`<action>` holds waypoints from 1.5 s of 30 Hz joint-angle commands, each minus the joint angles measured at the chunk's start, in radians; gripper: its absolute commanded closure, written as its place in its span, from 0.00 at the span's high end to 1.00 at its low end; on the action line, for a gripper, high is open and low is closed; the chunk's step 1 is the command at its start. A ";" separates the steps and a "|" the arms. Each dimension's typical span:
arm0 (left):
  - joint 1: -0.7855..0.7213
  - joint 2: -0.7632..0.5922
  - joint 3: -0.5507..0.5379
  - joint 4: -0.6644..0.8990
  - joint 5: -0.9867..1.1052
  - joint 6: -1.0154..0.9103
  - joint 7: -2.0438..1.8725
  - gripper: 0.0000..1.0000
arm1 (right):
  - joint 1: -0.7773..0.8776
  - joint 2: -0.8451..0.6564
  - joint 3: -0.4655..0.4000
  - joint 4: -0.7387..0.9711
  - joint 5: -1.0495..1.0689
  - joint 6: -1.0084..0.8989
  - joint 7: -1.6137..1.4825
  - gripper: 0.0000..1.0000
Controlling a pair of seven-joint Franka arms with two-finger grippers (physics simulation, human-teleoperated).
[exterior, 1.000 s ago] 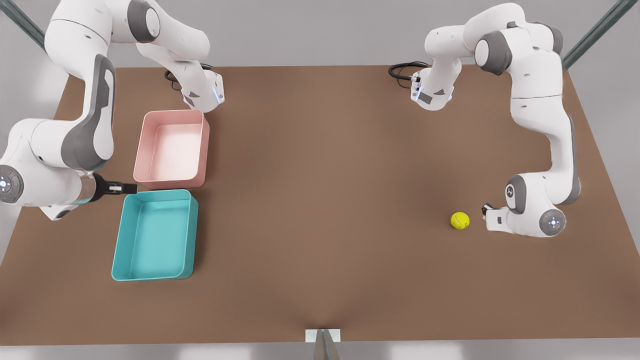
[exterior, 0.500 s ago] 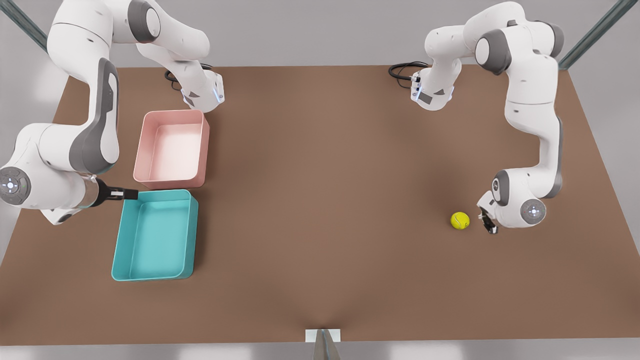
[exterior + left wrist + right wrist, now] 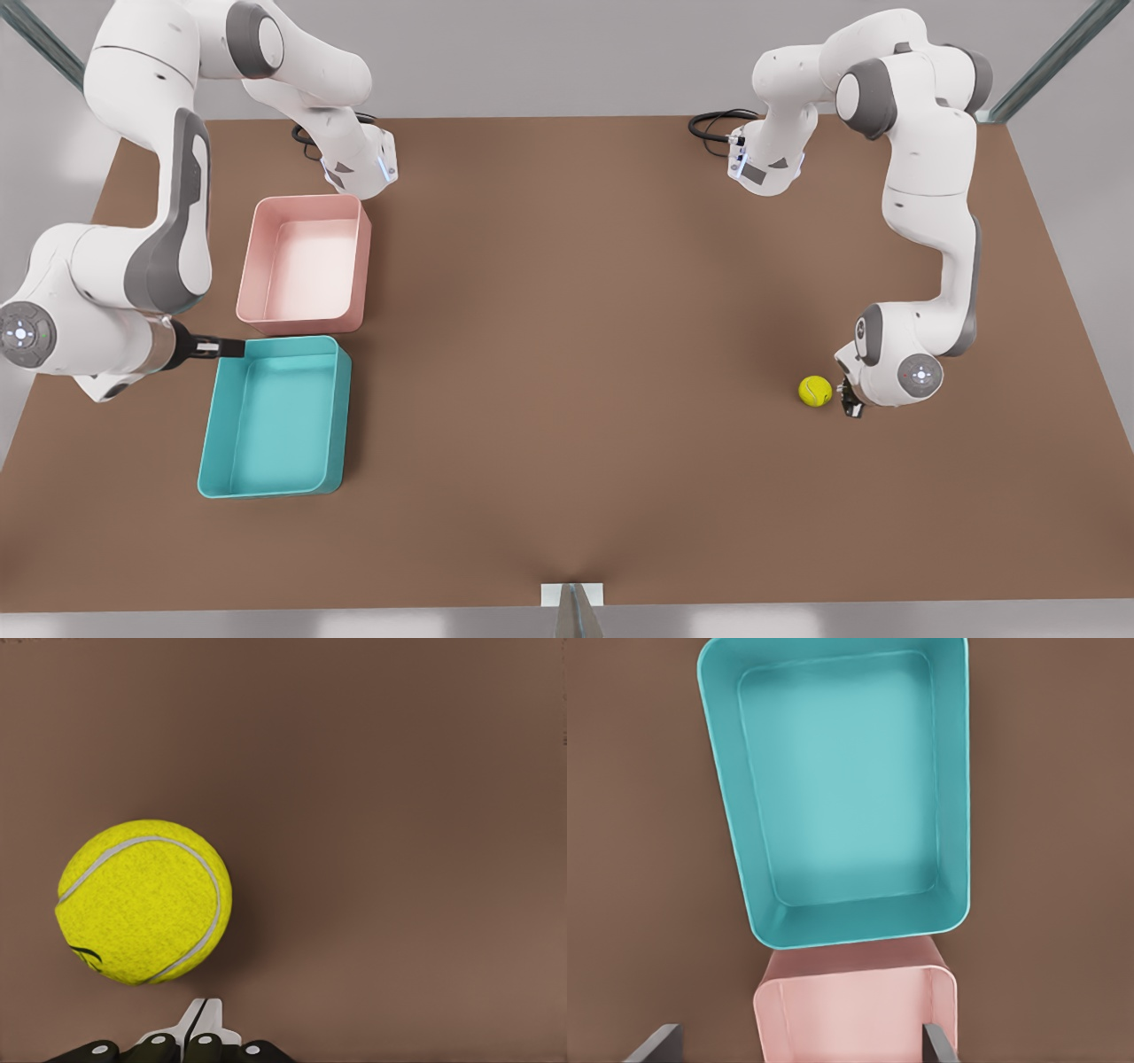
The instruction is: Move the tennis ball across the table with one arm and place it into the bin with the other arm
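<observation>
Our left gripper [image 3: 849, 399] low on table [image 3: 567, 372], fingers pressed together, just beside ball [image 3: 815, 391]. We judge push step starting: next, shove ball toward bins. Right gripper [image 3: 232, 347] waits spread wide above teal bin [image 3: 205, 461], near pink bin [image 3: 363, 257].

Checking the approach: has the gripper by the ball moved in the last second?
Yes. The left gripper has closed in on the tennis ball, which lies where it was on the table.
</observation>
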 commanded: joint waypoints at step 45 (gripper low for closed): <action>-0.144 -0.282 0.078 0.491 -0.205 -1.014 -1.728 1.00 | 0.480 0.142 0.007 -0.469 0.142 0.989 0.408 1.00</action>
